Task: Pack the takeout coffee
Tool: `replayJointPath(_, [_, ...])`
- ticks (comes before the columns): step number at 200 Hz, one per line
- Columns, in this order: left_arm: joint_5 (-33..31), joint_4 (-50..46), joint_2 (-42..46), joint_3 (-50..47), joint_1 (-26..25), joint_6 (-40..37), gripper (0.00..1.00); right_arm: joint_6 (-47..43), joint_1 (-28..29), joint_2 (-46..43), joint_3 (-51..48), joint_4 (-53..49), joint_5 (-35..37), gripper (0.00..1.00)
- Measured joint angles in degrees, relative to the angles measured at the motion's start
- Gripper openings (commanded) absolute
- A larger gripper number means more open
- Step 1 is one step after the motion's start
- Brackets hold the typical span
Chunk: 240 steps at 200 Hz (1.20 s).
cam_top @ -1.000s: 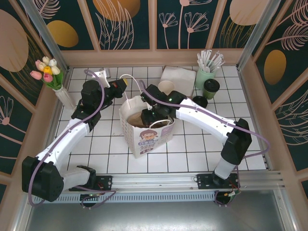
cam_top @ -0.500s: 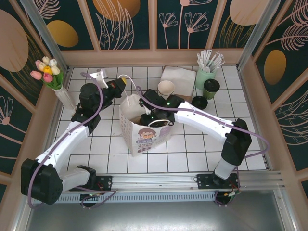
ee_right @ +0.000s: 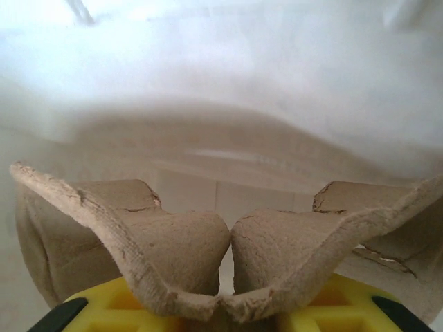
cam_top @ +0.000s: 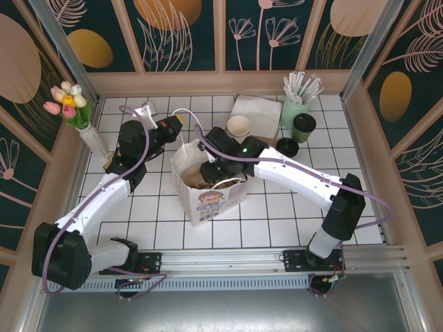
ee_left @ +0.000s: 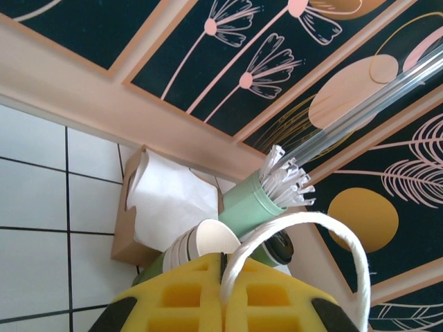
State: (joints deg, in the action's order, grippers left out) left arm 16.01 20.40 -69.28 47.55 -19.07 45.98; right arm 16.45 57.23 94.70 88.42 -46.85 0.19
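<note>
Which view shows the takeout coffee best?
Top external: the takeout coffee stands whole on the tiles beside the straw pot. The left wrist view catches just its dark top, behind the bag's rope handle.

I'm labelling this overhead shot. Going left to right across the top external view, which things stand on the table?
Tulips → bag → napkins → coffee
</note>
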Motion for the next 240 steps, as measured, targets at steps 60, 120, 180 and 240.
replayJointPath(60, [-0.17, -1.05, 0.13, 0.00, 0.00, -0.02, 0.00, -1.55, 0.15, 0.17, -1.20, 0.70, -3.52, 0.31])
replayJointPath(120, [2.10, 4.28, 3.23, -0.79, 0.00, 0.00, 0.00, 1.16, -1.86, 6.19, 0.50, -4.83, -5.44, 0.30])
replayJointPath(180, [4.74, 6.99, 4.31, -2.67, 0.00, 0.44, 0.00, 5.88, -3.67, 11.15, 4.24, -7.43, -5.79, 0.30])
replayJointPath(240, [6.69, 2.25, 0.31, 1.86, 0.00, 0.13, 0.00, 8.11, -3.93, 13.16, 3.19, -4.76, -5.16, 0.33])
